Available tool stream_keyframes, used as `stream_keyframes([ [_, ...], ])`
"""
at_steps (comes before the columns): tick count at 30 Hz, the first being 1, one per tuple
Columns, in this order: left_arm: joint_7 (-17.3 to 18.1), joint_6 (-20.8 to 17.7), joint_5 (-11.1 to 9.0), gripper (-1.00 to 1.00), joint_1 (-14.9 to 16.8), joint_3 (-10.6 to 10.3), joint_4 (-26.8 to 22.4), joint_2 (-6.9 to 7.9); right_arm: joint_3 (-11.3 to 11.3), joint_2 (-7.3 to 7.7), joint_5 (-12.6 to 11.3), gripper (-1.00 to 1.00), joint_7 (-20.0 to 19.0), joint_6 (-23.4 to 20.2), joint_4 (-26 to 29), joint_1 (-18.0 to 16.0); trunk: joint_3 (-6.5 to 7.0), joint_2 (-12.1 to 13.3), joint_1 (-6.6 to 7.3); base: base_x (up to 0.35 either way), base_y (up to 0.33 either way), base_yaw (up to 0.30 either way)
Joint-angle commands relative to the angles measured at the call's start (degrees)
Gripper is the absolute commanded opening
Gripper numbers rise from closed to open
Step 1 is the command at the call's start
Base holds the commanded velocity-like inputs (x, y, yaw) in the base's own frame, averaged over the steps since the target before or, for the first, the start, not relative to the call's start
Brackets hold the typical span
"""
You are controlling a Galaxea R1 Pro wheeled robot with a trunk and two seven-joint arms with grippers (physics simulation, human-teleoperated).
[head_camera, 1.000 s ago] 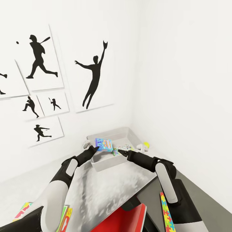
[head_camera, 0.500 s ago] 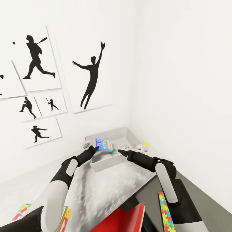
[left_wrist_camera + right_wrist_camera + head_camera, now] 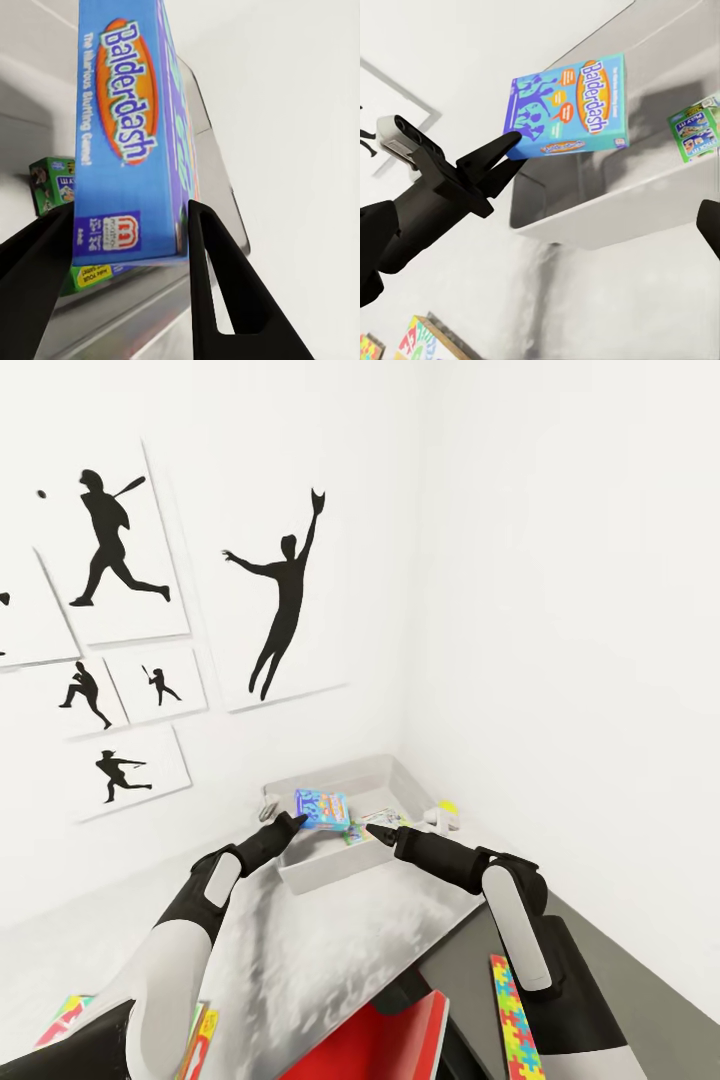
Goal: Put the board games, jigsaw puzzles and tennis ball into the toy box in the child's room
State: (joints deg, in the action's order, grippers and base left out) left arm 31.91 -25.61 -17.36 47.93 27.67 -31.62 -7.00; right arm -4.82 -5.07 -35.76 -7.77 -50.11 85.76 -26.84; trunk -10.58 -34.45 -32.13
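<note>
- The table (image 3: 330, 950) fills the corner under the baseball-player pictures (image 3: 285, 595), its light-grey top running back to the wall, with a lower dark-grey section (image 3: 610, 960) on the robot's right.
- The toy box (image 3: 330, 870), a shallow pale bin with sloping sides, sits at the far end of the tabletop close to the corner. A green game box (image 3: 694, 131) already lies inside it.
- The left gripper (image 3: 297, 819) reaches over the bin's near rim and pinches the blue board game (image 3: 322, 809) by one short end, so the box hangs above the bin's interior, not yet resting on anything.
- That game is a flat blue carton with "Balderdash" in an orange oval (image 3: 131, 97); from the right wrist camera its face (image 3: 570, 105) shows cartoon figures and coloured speech bubbles.
- To finish this step well, I'd say lower the box closer to the bin floor, keep it clear of the green box and the rim, then let the jaws part and draw straight back.
- The right gripper (image 3: 376, 830) hovers just beside the bin holding nothing; I cannot tell how far its jaws are apart.
- A jigsaw puzzle (image 3: 515, 1020) lies on the dark section near the right arm.
- The tennis ball (image 3: 449, 808) sits to the right of the bin, near the wall.
</note>
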Motion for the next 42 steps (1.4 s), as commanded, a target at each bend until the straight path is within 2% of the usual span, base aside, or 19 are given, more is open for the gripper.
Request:
stream_keyframes([
  [1,0.2,-0.5,-0.2,-1.00,0.1,0.4,0.0,-0.05,0.1,-0.03,0.4,1.00,-0.4,-0.2,0.0,-0.1,-0.06,-0.1,-0.02,0.000,0.000,-0.107],
  [21,0.2,-0.4,-0.2,-1.00,0.1,0.4,0.0,-0.03,0.1,-0.03,0.5,1.00,-0.4,-0.3,0.0,-0.1,0.00,-0.1,-0.02,0.000,0.000,-0.012],
  [22,0.2,-0.4,-0.2,1.00,0.1,0.4,0.0,-0.03,0.1,-0.03,0.5,1.00,-0.4,-0.3,0.0,-0.1,0.00,-0.1,-0.02,0.000,0.000,0.000],
  [42,0.2,-0.4,-0.2,1.00,0.1,0.4,0.0,-0.03,0.1,-0.03,0.5,1.00,-0.4,-0.3,0.0,-0.1,0.00,-0.1,-0.02,0.000,0.000,0.000],
])
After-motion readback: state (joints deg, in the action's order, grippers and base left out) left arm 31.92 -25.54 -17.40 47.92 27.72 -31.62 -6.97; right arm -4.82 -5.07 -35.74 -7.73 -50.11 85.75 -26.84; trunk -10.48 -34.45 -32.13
